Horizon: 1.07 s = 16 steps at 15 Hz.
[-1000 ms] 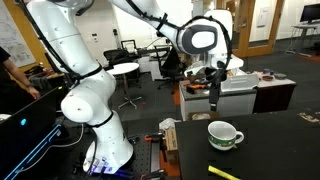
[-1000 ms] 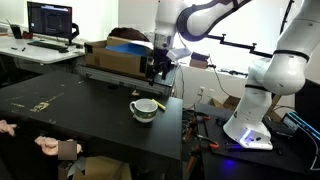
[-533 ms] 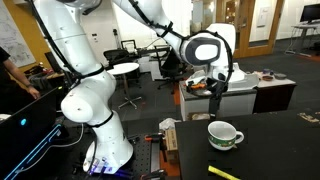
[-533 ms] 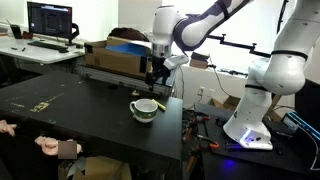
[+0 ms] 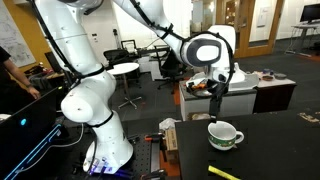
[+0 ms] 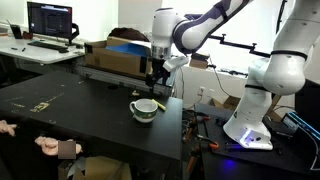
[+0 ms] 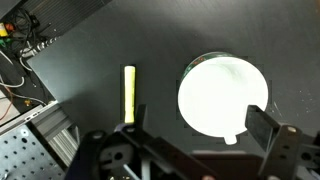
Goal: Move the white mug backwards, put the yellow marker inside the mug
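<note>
Above the white mug (image 5: pixel 225 136), the claw (image 5: pixel 216 97) hangs open and empty, slightly lower than before.

Glossy white arm (image 5: pixel 85 100) of rounded segments, dark rings at joints, black blocky pincer (image 5: pixel 215 104).

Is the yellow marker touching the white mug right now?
Apart. The wrist view looks down on the yellow marker lying beside the white mug, with a clear strip of dark table between them.
</note>
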Tool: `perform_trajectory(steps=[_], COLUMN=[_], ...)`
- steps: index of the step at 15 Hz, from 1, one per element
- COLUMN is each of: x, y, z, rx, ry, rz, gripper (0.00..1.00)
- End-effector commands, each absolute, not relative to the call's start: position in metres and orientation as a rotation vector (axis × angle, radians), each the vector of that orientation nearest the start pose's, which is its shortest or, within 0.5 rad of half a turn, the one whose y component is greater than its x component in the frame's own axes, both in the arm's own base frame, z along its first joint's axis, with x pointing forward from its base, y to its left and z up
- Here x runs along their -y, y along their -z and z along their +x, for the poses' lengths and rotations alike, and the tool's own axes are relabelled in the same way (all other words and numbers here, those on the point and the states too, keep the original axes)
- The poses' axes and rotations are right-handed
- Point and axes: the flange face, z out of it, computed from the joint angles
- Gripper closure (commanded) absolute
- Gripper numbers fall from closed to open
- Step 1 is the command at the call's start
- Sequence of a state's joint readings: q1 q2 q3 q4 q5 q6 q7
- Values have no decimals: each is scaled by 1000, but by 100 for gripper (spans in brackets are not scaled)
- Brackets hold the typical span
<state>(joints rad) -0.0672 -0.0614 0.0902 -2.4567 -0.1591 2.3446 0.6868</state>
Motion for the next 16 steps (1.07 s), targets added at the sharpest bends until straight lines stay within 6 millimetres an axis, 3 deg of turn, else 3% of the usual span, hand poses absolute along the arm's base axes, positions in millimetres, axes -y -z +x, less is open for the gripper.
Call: perform_trajectory(steps=[1, 4, 11, 16], x=[0, 11, 31, 36], y=[-303, -288, -256, -250], z=[476, 479, 494, 507], rx=[-911, -850, -507, -325], ry=[16, 24, 108, 50], rz=[-3195, -3262, -3249, -3199], gripper=[0, 0, 0, 0])
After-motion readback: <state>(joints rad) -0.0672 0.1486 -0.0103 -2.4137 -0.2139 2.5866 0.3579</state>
